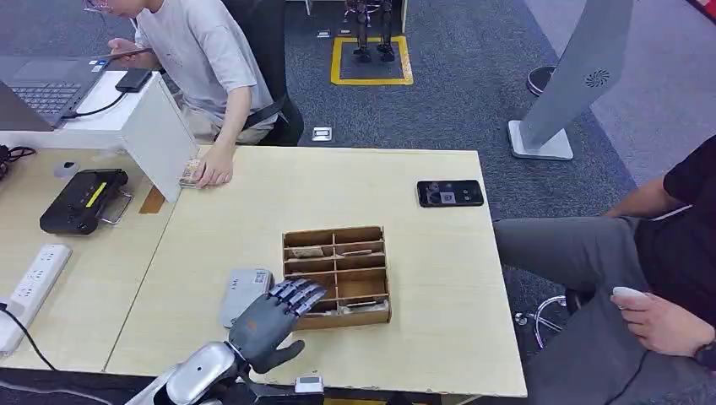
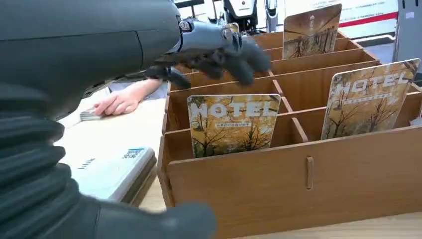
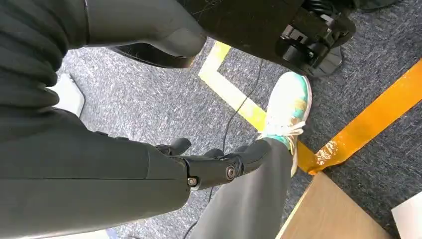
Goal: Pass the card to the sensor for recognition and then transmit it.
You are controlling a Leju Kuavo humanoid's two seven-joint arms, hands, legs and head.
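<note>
Sensor pad [image 1: 245, 294] is seen flat on the table at nine o'clock of the wooden card box [image 1: 338, 276], and the left hand [image 1: 272, 319] is poised over the box's near-left corner, fingers spread, nothing gripped. Hotel card [image 2: 233, 123] is stood untouched in the front slot, so picking, scanning and handover are all judged outstanding. At three o'clock, below the table, the right hand [image 3: 214, 162] is hung loosely open, empty.

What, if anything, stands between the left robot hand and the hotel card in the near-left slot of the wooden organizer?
Nothing visible blocks it. The left robot hand hovers open above the wooden organizer, and the hotel card stands upright below the fingers with its top edge exposed. Only the slot's thin dividers flank it. The grey sensor lies just beside the organizer.
</note>
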